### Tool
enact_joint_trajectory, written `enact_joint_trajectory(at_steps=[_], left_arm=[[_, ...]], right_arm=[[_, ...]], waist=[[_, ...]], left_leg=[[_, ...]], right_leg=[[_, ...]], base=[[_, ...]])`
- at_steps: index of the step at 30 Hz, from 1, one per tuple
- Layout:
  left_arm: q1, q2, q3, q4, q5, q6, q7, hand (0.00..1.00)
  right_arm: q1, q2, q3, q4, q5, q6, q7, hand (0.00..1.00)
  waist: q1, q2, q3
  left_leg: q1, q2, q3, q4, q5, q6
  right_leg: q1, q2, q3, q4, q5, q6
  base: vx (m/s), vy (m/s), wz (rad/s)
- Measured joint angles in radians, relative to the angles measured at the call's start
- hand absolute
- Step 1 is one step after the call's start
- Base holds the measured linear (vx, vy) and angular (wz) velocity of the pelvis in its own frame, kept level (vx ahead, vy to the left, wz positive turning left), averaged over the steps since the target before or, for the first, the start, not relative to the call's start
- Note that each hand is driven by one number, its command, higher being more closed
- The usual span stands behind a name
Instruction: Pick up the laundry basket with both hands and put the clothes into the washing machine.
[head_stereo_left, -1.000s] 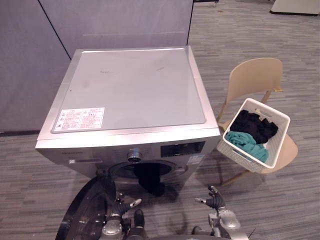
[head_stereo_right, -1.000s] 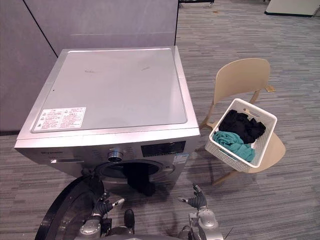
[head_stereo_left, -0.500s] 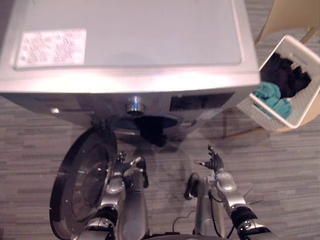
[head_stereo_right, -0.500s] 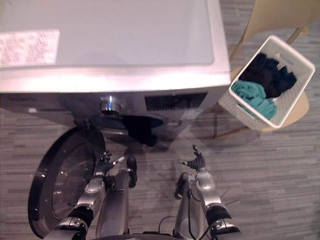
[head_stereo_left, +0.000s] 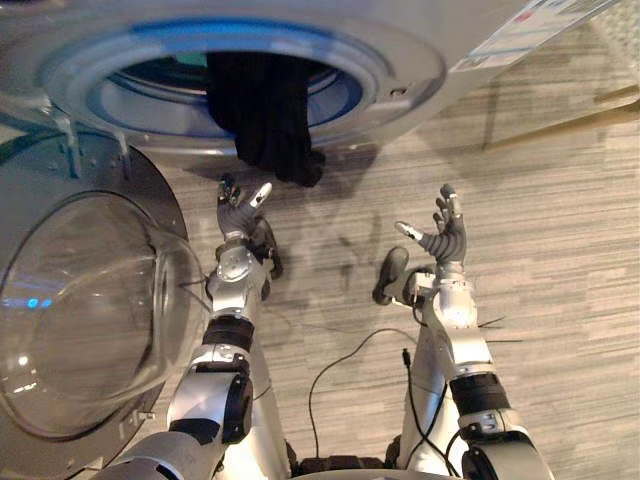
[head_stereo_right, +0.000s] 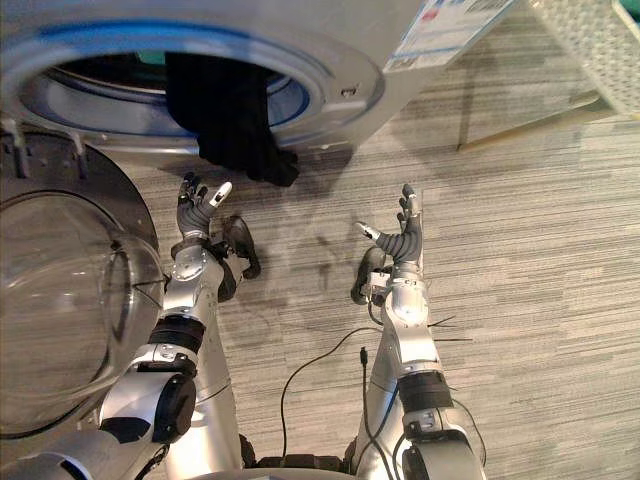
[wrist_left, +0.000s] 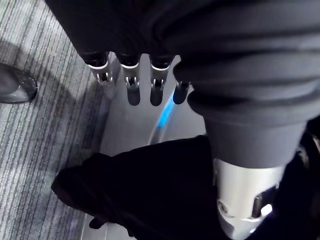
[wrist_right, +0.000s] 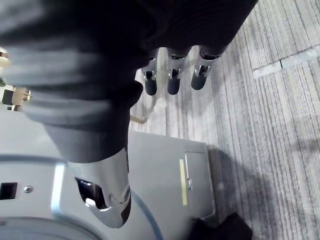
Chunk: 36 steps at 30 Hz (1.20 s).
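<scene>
Glass, domed and clear, is seen at the far left, where the round door (head_stereo_left: 80, 310) of the washing machine (head_stereo_left: 400, 60) is swung wide open over the grey striped floor (head_stereo_left: 560, 250). Just to the right of the door, the blue-rimmed drum opening (head_stereo_left: 120, 85) is shown, and a strip of teal cloth (head_stereo_right: 150, 57) can be made out inside it. A black garment (head_stereo_left: 265, 110) is draped over the lower rim of that opening, so that part of it hangs down outside the front of the machine. The left hand (head_stereo_left: 237, 210) is raised directly below the hanging end of the garment, close to it but apart from it. Its fingers (wrist_left: 132, 92) are held straight and spread, and nothing is grasped by them. In the left wrist view the dark cloth is seen just past the fingertips. Further right, well apart from the machine's front, the right hand (head_stereo_left: 443, 238) is held up over bare floor, palm turned inward, with its fingers (wrist_right: 172, 82) released and nothing carried. A white label (head_stereo_left: 520, 30) is fixed to the machine's front panel. At the far right, beyond the machine's corner, a corner of the white latticed laundry basket (head_stereo_right: 595, 50) is visible, untouched by either hand; its contents cannot be told from here.
</scene>
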Motion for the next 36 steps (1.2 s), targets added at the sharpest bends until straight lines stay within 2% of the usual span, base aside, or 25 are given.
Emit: enact_joint_trajectory(at_steps=[4,8,11,14,15,18,20,24,30,36], left_arm=[[-0.070,0.002,0.021,0.020,-0.043,0.002,0.016,0.00],[-0.098,0.005,0.022,0.024,-0.069,0.020,0.023,0.00],[-0.149,0.005,0.008,0.034,-0.081,0.024,0.042,0.00],[-0.154,0.005,-0.026,0.041,-0.094,0.030,0.054,0.00],[-0.155,0.005,-0.040,0.041,-0.095,0.039,0.056,1.00],[-0.157,0.008,-0.069,0.041,-0.094,0.053,0.056,1.00],[-0.167,0.018,-0.143,0.041,-0.073,0.066,0.054,1.00],[-0.178,0.041,-0.181,0.027,-0.056,0.068,0.054,1.00],[-0.167,0.063,-0.218,-0.082,-0.058,0.065,0.053,1.00],[-0.033,0.025,-0.243,-0.321,-0.057,0.060,0.073,1.00]], right_arm=[[0.027,0.021,0.000,-0.072,-0.011,-0.023,0.008,0.00],[0.044,0.033,0.006,-0.108,-0.027,-0.026,0.010,0.00],[0.046,0.042,0.005,-0.114,-0.027,-0.026,0.011,0.00],[0.045,0.042,0.000,-0.140,-0.027,-0.027,0.018,0.00],[0.045,0.042,-0.002,-0.147,-0.027,-0.029,0.027,0.00],[0.044,0.043,-0.001,-0.148,-0.027,-0.032,0.036,0.00],[0.041,0.043,-0.002,-0.152,-0.027,-0.032,0.047,0.00],[0.041,0.042,-0.002,-0.164,-0.027,-0.032,0.053,0.00],[0.041,0.042,-0.011,-0.177,-0.037,-0.035,0.050,0.00],[0.042,0.059,-0.009,-0.178,-0.074,-0.046,0.047,0.00]], waist=[[-0.007,-0.002,-0.003],[-0.020,-0.010,-0.011],[-0.030,-0.040,-0.035],[-0.030,-0.046,-0.039],[-0.031,-0.046,-0.039],[-0.034,-0.046,-0.039],[-0.040,-0.046,-0.039],[-0.052,-0.046,-0.039],[-0.052,-0.046,-0.039],[-0.052,-0.046,-0.039]], left_leg=[[-0.081,0.002,-0.013,0.065,-0.023,0.004],[-0.132,0.006,-0.023,0.121,-0.050,0.007],[-0.185,0.006,-0.031,0.170,-0.072,0.009],[-0.215,0.006,-0.043,0.214,-0.090,0.012],[-0.222,0.006,-0.044,0.226,-0.094,0.013],[-0.239,0.006,-0.054,0.248,-0.105,0.009],[-0.250,0.004,-0.063,0.258,-0.106,0.009],[-0.252,0.003,-0.067,0.271,-0.106,0.008],[-0.253,0.005,-0.070,0.270,-0.104,0.005],[-0.238,0.002,-0.066,0.235,-0.097,-0.003]], right_leg=[[-0.075,-0.001,0.011,0.052,-0.014,0.002],[-0.120,-0.001,0.022,0.094,-0.031,0.005],[-0.169,-0.002,0.035,0.139,-0.049,0.005],[-0.192,-0.004,0.042,0.180,-0.068,0.008],[-0.199,-0.005,0.046,0.190,-0.073,0.008],[-0.210,-0.005,0.048,0.210,-0.081,0.007],[-0.216,-0.007,0.049,0.223,-0.087,0.004],[-0.221,-0.010,0.054,0.245,-0.096,0.001],[-0.225,-0.010,0.051,0.252,-0.103,-0.005],[-0.214,-0.008,0.043,0.222,-0.098,0.000]], base=[[0.00,0.010,-0.04],[0.03,0.010,-0.07],[0.05,0.005,-0.02],[0.05,-0.007,0.01],[0.05,-0.008,-0.01],[0.04,-0.010,-0.02],[0.03,-0.018,0.04],[0.02,-0.026,0.03],[0.01,-0.013,0.01],[0.04,-0.019,0.01]])
